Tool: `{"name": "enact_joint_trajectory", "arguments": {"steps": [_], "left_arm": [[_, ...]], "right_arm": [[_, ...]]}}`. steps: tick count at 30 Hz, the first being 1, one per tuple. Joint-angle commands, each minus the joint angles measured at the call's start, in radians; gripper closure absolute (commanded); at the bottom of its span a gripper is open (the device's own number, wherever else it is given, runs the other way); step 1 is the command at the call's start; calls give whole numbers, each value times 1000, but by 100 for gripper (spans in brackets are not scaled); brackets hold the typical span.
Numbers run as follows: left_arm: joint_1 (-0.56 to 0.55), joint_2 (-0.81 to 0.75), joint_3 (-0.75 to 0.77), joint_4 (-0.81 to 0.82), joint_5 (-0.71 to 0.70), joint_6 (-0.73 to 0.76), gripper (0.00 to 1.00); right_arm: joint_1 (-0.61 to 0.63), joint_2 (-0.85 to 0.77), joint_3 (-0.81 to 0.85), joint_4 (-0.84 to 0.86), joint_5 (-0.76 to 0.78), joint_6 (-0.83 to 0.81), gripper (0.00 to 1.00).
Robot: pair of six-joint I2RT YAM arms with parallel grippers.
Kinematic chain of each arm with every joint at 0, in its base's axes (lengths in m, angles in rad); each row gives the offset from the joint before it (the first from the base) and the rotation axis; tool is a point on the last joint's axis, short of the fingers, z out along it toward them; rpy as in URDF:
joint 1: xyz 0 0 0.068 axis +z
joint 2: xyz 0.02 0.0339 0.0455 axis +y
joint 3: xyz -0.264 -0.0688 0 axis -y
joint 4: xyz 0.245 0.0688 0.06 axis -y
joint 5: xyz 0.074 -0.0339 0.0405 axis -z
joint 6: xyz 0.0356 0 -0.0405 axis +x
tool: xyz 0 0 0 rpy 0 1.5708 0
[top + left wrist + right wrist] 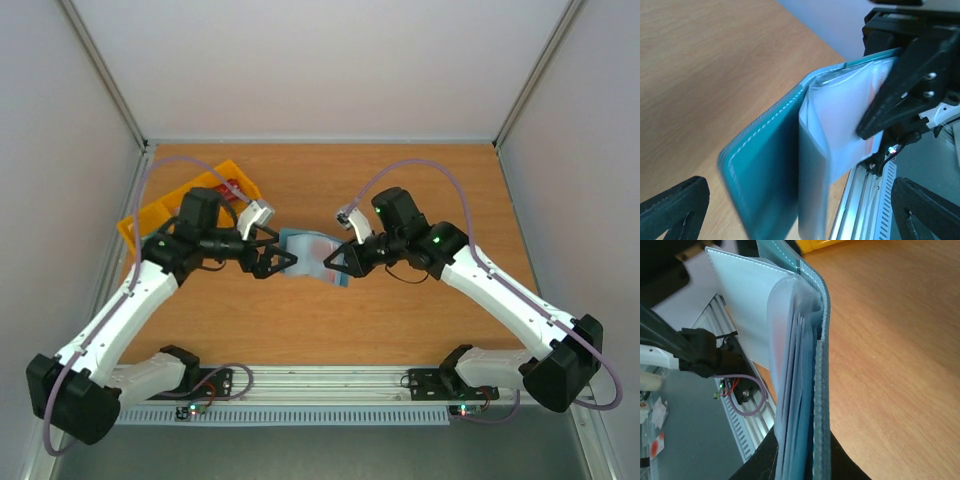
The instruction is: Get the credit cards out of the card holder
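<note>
Aloft, wallet [306, 252] in right end effector [334, 268]

Arms: white shells on the left arm [120, 310] and right arm [500, 290], black joints and bases.
Cables: a lilac cable [415, 161] loops along each arm.
Fingers [900, 95]: black, triangular, one with two silver screws [929, 93].
Light: small green light [437, 240] on the right wrist.
</note>
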Motion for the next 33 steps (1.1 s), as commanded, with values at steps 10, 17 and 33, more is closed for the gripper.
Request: {"name": "enact_joint_trajectory", "arguments": {"steps": [10, 17, 33], "left_arm": [[-66, -101, -383, 688, -37, -384, 1], [-73, -175, -437, 814, 224, -371, 70], [-82, -249, -499, 944, 132, -466, 100]], "right_arm": [[39, 8, 68, 25, -233, -121, 99], [39, 33, 96, -34, -219, -186, 97], [-18, -39, -25, 158, -272, -179, 66]]}}
